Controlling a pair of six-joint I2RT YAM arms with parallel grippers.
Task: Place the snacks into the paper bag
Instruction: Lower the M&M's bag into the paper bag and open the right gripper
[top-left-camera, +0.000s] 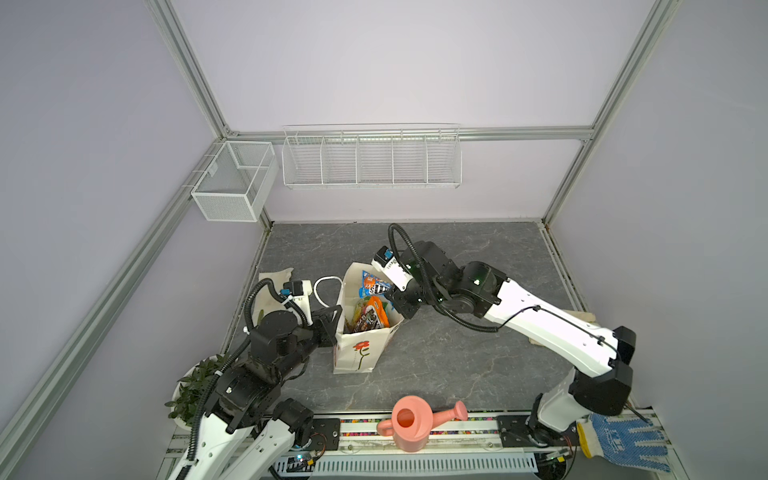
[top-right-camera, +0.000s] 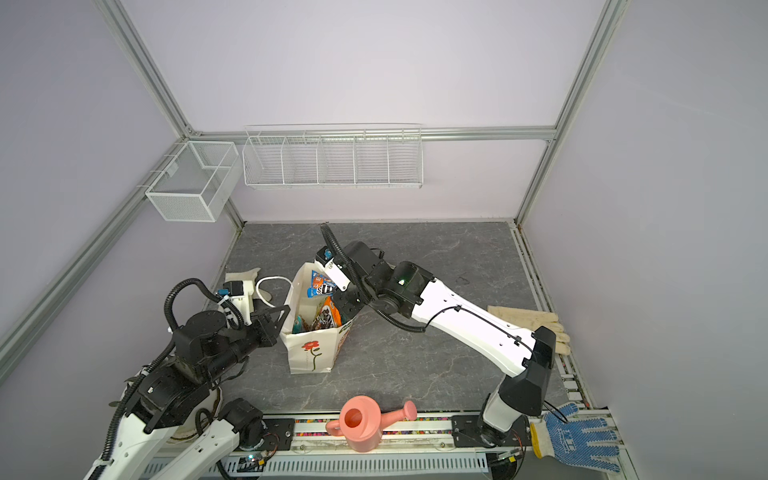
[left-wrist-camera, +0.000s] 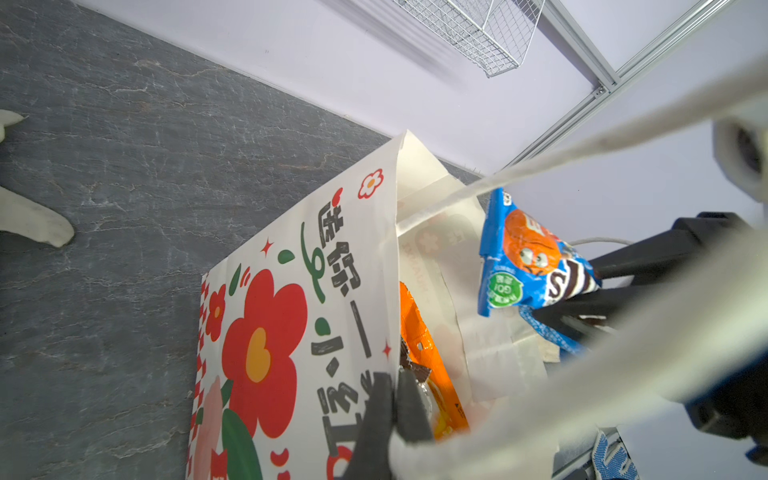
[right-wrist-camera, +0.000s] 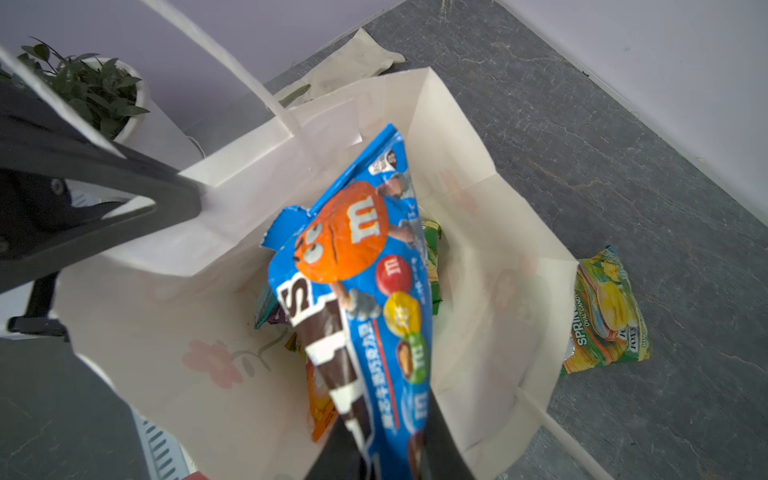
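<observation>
We record the paper bag (top-left-camera: 359, 353) standing upright on the grey counter (top-left-camera: 478, 353), mouth open. Left tool (left-wrist-camera: 395, 399): closed, pinching the bag's rim on the side toward its own arm. Right tool (right-wrist-camera: 390, 432): clamped on the blue M&M's pack (right-wrist-camera: 353, 257), which hangs tilted in the bag's mouth. Inside we see an orange packet (left-wrist-camera: 419, 345) among others. One green-yellow FOX'S packet (right-wrist-camera: 606, 316) lies on the counter, just beside the bag.
</observation>
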